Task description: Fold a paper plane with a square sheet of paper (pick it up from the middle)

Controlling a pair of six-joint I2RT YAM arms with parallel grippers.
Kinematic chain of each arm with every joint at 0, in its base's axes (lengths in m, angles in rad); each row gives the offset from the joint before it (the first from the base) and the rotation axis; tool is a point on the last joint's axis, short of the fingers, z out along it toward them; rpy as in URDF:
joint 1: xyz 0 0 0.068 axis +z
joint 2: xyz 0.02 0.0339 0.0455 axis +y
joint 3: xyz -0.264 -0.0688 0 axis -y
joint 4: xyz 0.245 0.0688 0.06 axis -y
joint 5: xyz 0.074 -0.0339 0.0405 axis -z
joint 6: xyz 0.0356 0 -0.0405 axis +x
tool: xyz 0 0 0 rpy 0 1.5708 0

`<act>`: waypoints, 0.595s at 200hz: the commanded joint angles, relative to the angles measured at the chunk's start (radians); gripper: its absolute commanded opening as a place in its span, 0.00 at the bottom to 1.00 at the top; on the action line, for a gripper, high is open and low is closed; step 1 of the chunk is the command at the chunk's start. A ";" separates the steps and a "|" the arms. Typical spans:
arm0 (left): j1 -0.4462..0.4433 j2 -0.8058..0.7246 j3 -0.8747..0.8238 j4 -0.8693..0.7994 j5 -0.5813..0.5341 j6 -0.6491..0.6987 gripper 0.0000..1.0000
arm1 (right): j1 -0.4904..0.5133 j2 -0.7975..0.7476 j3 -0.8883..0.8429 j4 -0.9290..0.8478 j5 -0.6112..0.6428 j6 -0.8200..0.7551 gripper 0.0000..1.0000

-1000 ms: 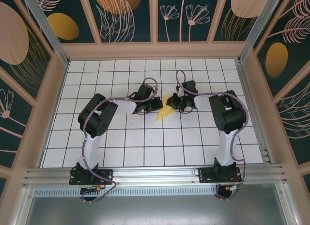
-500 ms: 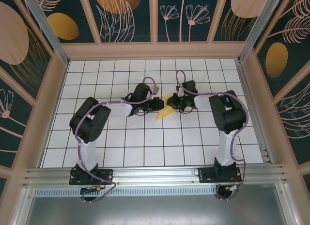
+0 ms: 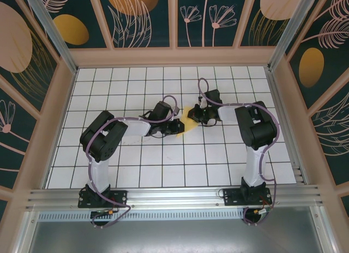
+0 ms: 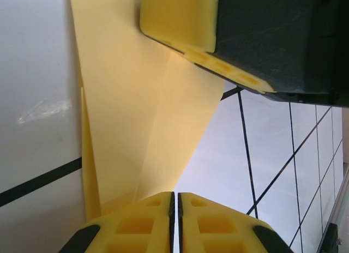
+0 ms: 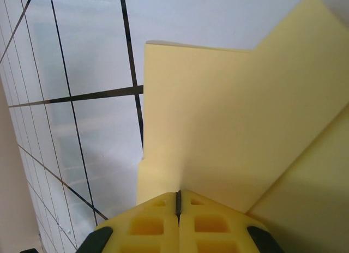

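The sheet of paper lies on the table mid-field, pale yellow and folded into a narrow pointed shape with overlapping layers. My left gripper sits over its near-left end, jaws slightly open with nothing between them. The paper runs under one finger. My right gripper is shut with its tips down on the far-right part of the paper. One of its yellow fingers rests on the paper in the left wrist view.
The white grid table is boxed in by a tan back wall and side frames. A metal rail with both arm bases runs along the near edge. Both forearms converge over the middle of the grid.
My left gripper slid toward me along the paper and now covers its near-left tip; the left elbow swung out. The right arm and the paper stayed put.
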 commanded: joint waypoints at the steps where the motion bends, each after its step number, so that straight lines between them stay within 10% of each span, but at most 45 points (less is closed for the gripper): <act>1: -0.001 -0.015 -0.012 -0.033 -0.009 -0.009 0.14 | -0.016 0.064 -0.002 -0.078 0.082 -0.010 0.05; 119: 0.004 -0.039 -0.065 -0.090 -0.113 0.033 0.12 | -0.026 0.082 0.003 -0.106 0.089 -0.026 0.05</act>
